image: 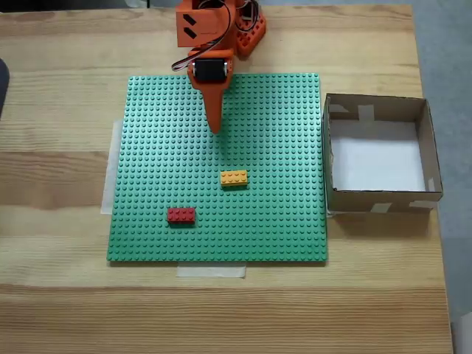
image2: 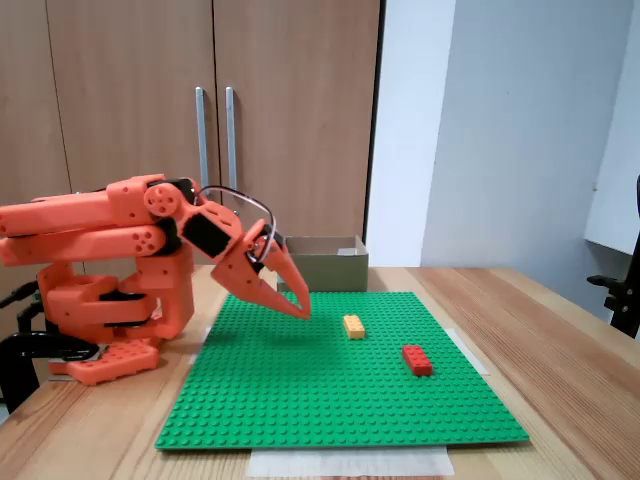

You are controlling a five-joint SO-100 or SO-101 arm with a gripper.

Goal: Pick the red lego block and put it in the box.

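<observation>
The red lego block (image: pixel 181 214) (image2: pixel 417 359) lies flat on the green baseplate (image: pixel 147 147) (image2: pixel 300 400), toward its front left in the top-down fixed view. My orange gripper (image: pixel 214 127) (image2: pixel 301 309) hovers over the plate's far part, well away from the red block, with its jaws together and nothing between them. The cardboard box (image: pixel 383 198) (image2: pixel 322 270) stands open to the right of the plate in the top-down fixed view, with a bare white bottom.
An orange-yellow brick (image: pixel 234 178) (image2: pixel 353 325) sits on the plate between the gripper and the red block. The arm's base (image: pixel 247 33) (image2: pixel 110 310) stands at the table's far edge. Pale tape strips (image: pixel 210 271) hold the plate to the wooden table (image: pixel 59 295).
</observation>
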